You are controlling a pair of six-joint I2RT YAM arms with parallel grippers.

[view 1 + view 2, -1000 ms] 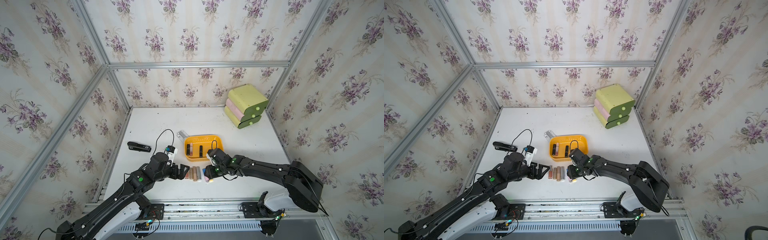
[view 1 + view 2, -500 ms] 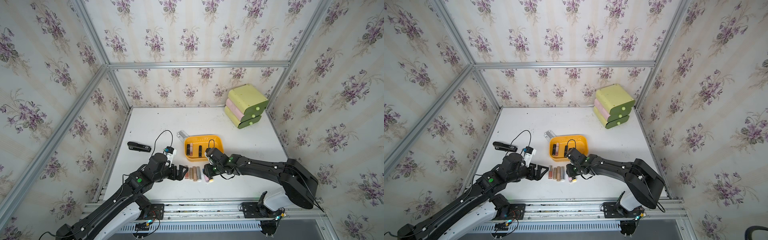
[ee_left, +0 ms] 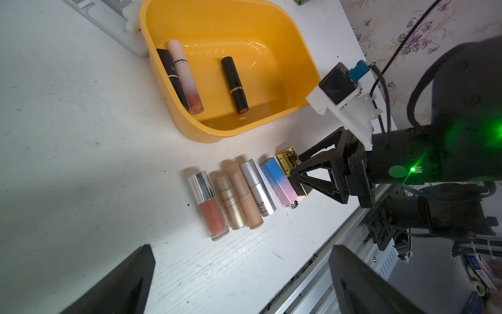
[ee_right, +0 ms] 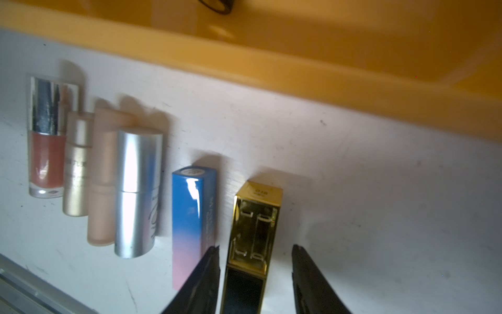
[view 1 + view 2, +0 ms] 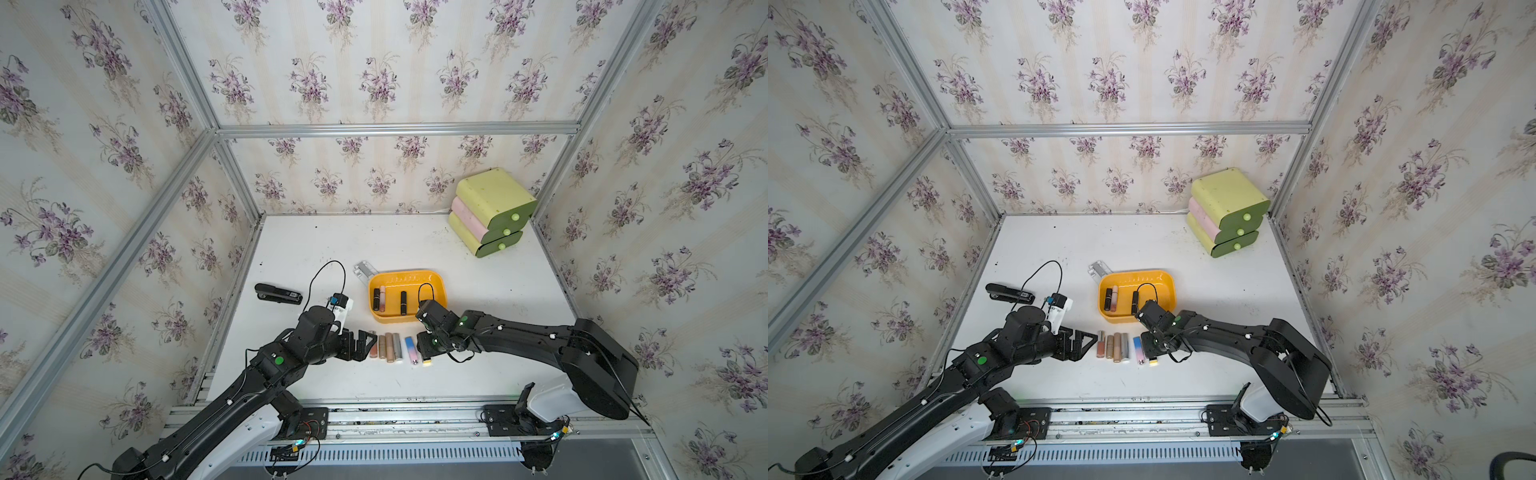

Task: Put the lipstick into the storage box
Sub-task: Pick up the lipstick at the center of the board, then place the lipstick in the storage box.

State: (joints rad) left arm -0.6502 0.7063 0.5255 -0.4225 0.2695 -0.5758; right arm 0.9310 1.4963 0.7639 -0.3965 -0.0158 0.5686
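Lipstick (image 4: pixel 255 217) in a gold case apparently next for pickup: grasping step in hand, no grip made yet.

Largest first: white table (image 5: pixel 332 249), with a green-and-pink drawer unit (image 5: pixel 492 212) at its back right corner. Nearer the front edge, about midway along, storage box (image 5: pixel 407 275), holding three tubes, a black tube (image 3: pixel 235 84) among them. Reaching in from the front left, left tool (image 3: pixel 240 246), spread wide and empty, near the left end of a row of six tubes. Reaching in from the front right, right tool (image 4: pixel 255 247), parted and low over the row's right end, one finger on either side of the gold case, a thin gap showing on both sides in the right wrist view, so nothing clamped. Between the box's front wall and the table's front edge, that row lying side by side, blue-and-pink tube (image 4: pixel 194 217) just beside the gold case, apart from it.

Next move, as a judgement: closing squarely on the flat sides without nudging the blue-and-pink neighbour, lifting clear over the box's front wall, then letting go inside. Glossy metal finish, probably slippery, hence a firm, centred pinch
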